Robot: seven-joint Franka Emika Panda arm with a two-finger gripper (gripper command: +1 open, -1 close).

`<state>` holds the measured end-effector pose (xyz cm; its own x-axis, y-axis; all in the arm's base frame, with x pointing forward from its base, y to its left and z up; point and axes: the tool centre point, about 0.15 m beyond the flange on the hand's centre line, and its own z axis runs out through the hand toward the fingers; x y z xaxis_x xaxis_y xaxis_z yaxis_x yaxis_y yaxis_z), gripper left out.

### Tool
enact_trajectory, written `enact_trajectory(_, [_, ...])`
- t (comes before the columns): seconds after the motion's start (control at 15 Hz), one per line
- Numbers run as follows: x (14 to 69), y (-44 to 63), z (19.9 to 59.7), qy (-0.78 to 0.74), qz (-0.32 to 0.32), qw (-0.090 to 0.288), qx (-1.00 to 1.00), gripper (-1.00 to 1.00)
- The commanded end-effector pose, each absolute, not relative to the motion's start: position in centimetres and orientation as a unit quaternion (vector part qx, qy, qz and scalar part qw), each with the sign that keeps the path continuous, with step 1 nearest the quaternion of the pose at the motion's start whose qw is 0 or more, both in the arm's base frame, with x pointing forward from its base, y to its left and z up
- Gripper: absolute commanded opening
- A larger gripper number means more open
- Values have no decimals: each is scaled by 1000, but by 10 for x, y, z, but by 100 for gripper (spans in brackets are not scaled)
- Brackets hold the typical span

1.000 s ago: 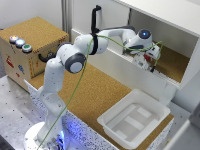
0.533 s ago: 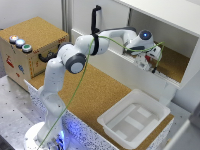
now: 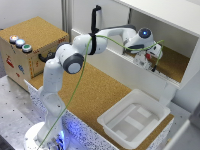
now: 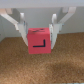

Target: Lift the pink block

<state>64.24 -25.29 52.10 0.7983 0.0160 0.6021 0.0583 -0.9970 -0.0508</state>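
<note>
Wrist view: tool [image 4: 39, 34] gripping pink block [image 4: 39, 41] between both fingers [image 4: 22, 27], frame centre, above cork worktop [image 4: 42, 67].

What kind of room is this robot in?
Probably a robot test lab: a cork-topped bench, a wooden box with round coloured push-buttons, and a white tray set out for practice.

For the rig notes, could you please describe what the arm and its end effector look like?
The arm is glossy white with rounded links and dark grey joint caps. A blue light glows on the wrist joint and another at the base. A thin green cable runs from the base up to the wrist. The end effector has two slim white fingers.
</note>
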Motion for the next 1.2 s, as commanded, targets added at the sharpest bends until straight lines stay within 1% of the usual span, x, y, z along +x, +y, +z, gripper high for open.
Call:
enact_trajectory(0.0, [570,-235,522,22,-328,-27,-944,-100])
enact_trajectory(0.33, [526,-208,525,34,-310,-48,-949,-100])
enact_trajectory(0.47, [511,-192,527,35,-299,-51,-952,-100])
enact_trajectory(0.73, [478,-153,508,18,-267,-47,-962,-100])
enact_trajectory(0.8, [471,-147,503,13,-260,-33,-965,-100])
enact_trajectory(0.87, [465,-142,499,1,-258,-32,-966,-100])
enact_trajectory(0.93, [460,-137,495,-7,-255,-18,-967,-100])
enact_trajectory(1.13, [440,-100,461,-58,-235,-14,-970,-100])
